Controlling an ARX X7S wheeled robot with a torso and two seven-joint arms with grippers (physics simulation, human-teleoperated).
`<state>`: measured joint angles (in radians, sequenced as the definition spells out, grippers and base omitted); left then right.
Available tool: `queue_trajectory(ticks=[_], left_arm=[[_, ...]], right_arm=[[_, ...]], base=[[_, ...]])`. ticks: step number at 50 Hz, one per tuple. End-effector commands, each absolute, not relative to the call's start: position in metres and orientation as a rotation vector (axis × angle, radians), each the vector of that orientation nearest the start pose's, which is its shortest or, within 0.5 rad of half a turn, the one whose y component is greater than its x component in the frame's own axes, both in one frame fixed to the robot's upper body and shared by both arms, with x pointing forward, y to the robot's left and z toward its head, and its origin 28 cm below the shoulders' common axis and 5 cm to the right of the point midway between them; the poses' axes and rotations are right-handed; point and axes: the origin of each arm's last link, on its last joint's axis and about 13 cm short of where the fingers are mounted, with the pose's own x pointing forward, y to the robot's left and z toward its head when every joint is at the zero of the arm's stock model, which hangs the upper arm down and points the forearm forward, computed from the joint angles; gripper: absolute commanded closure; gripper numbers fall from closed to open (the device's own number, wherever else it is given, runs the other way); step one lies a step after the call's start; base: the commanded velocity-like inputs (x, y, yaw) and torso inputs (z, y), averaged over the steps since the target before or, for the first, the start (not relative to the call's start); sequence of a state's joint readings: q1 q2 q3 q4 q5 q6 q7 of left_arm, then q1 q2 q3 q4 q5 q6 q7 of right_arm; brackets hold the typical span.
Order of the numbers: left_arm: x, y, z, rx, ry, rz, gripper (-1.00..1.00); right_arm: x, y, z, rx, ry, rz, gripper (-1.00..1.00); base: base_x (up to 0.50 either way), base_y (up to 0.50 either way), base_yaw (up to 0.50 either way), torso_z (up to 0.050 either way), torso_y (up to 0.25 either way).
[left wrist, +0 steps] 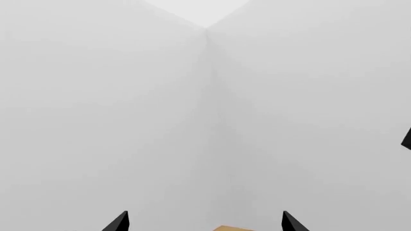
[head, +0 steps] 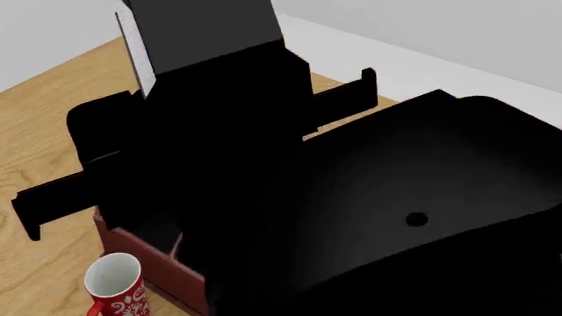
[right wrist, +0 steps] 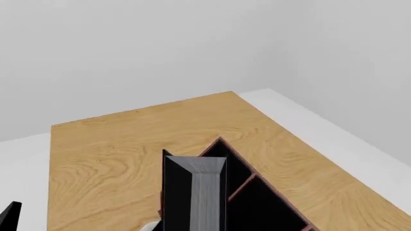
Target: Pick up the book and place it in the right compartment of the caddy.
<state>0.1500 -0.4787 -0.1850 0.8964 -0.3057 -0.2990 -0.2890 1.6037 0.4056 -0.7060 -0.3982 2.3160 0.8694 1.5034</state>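
Note:
The book, black with white page edges, stands upright, gripped low down by my right gripper, whose black body hides most of the head view. In the right wrist view the book rises between the jaws, over the near end of the caddy. The caddy's reddish-brown wall shows below the arm. I cannot tell which section lies under the book. My left gripper is open and empty and points at a white wall corner.
A red mug with a white inside stands on the wooden table just in front of the caddy. The table's far edge meets white floor and walls. A black tip shows at the right wrist view's edge.

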Motion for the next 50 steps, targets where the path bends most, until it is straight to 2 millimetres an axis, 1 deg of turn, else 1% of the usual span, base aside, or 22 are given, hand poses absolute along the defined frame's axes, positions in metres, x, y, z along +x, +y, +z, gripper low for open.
queue_trajectory(ticks=[1, 6, 12, 27, 35, 38, 43, 50], left_arm=[[0.152, 0.270, 0.170, 0.184, -0.480, 0.119, -1.00], [0.152, 0.271, 0.170, 0.182, -0.478, 0.123, -1.00], [0.152, 0.272, 0.171, 0.177, -0.480, 0.125, -1.00], [0.146, 0.281, 0.172, 0.125, -0.495, 0.141, -1.00], [0.145, 0.283, 0.172, 0.111, -0.502, 0.143, -1.00], [0.146, 0.283, 0.172, 0.112, -0.501, 0.144, -1.00], [0.145, 0.282, 0.173, 0.112, -0.505, 0.139, -1.00], [0.145, 0.283, 0.172, 0.101, -0.507, 0.139, -1.00]], right_arm=[[0.174, -0.042, 0.392, -0.069, 0.105, 0.394, 1.00], [0.176, -0.047, 0.398, -0.048, 0.101, 0.354, 1.00], [0.182, -0.051, 0.409, -0.026, 0.103, 0.322, 1.00], [0.197, -0.063, 0.441, -0.015, 0.219, 0.211, 1.00], [0.206, -0.071, 0.444, -0.025, 0.289, 0.147, 1.00], [0.206, -0.072, 0.447, -0.039, 0.320, 0.112, 1.00], [0.207, -0.076, 0.450, -0.015, 0.323, 0.090, 1.00], [0.214, -0.079, 0.437, -0.005, 0.370, 0.038, 1.00]], base=[[0.00, 0.00, 0.00, 0.000, 0.000], [0.00, 0.00, 0.00, 0.000, 0.000], [0.00, 0.00, 0.00, 0.000, 0.002], [0.00, 0.00, 0.00, 0.000, 0.001], [0.00, 0.00, 0.00, 0.000, 0.001], [0.00, 0.00, 0.00, 0.000, 0.003], [0.00, 0.00, 0.00, 0.000, 0.000], [0.00, 0.00, 0.00, 0.000, 0.001]])
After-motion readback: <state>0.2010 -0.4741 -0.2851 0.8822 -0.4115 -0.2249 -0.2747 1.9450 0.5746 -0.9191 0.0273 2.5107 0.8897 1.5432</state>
